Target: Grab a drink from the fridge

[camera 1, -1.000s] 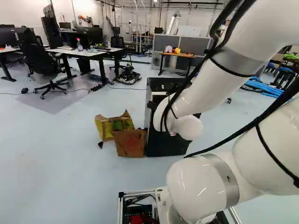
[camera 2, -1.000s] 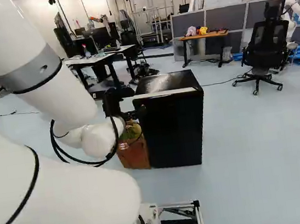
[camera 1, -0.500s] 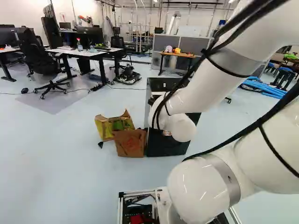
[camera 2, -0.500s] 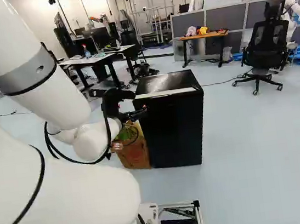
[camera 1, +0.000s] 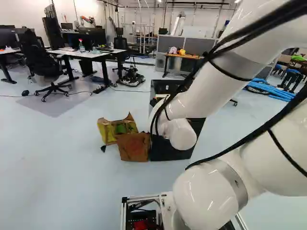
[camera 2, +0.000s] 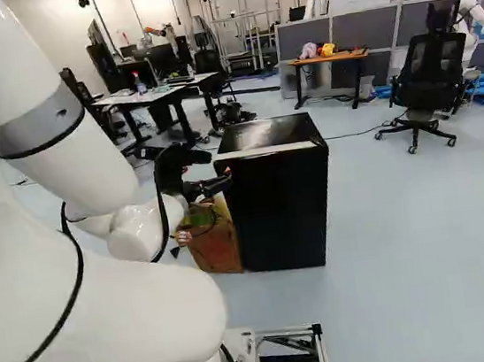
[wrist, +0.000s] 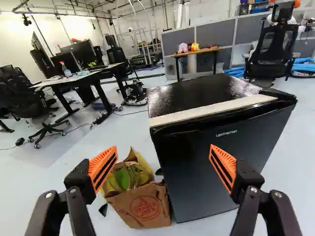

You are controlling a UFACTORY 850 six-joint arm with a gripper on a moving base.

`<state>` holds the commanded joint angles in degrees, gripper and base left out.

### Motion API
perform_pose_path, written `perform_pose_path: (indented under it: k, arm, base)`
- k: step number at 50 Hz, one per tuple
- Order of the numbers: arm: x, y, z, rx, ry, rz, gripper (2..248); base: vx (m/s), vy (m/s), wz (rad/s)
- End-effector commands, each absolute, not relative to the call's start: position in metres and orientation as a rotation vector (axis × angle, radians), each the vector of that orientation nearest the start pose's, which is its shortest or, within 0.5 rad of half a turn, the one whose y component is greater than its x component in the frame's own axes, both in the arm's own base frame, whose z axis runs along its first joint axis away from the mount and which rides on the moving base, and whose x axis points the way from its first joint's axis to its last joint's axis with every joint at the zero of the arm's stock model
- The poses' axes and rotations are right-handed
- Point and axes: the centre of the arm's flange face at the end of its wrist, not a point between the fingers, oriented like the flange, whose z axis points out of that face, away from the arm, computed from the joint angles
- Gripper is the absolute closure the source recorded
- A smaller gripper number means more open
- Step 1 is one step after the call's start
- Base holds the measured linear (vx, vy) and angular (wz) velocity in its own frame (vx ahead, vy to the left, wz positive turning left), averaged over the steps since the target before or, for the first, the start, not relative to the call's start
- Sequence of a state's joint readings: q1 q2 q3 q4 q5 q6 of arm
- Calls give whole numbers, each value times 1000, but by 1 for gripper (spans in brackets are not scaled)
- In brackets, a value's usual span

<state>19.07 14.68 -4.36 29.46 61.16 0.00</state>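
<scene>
The gripper (wrist: 163, 153), its 2 fingers spread and empty, faces a closed fridge (wrist: 202, 96) beside a paper bag (wrist: 143, 206). No drink shows; it is presumably inside. Easing 1 fingertip behind the door's (wrist: 221, 167) likely free edge, then pulling slowly, should spare the bag a knock.

Brightly lit rm around me: wht wall (camera 2: 52, 27), pale bluish flr (camera 1: 57, 143). Gry partitions (camera 2: 374, 34) behind a wood-top desk (camera 2: 328, 58), blk mesh chair (camera 2: 430, 67) in front too. Wht-top desk (camera 1: 72, 53) w/ monitors (camera 1: 97, 36) nr it.
</scene>
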Motion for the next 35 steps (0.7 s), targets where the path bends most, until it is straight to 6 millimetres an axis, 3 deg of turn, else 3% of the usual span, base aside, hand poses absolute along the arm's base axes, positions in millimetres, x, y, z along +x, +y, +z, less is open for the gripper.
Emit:
perform_pose_path:
  k: [22, 35]
  arm:
    - [258, 68, 359, -2371, 295, -2005, 3]
    - [268, 81, 352, -2387, 299, -2018, 3]
  base:
    - [0, 0, 0]
    - [0, 0, 0]
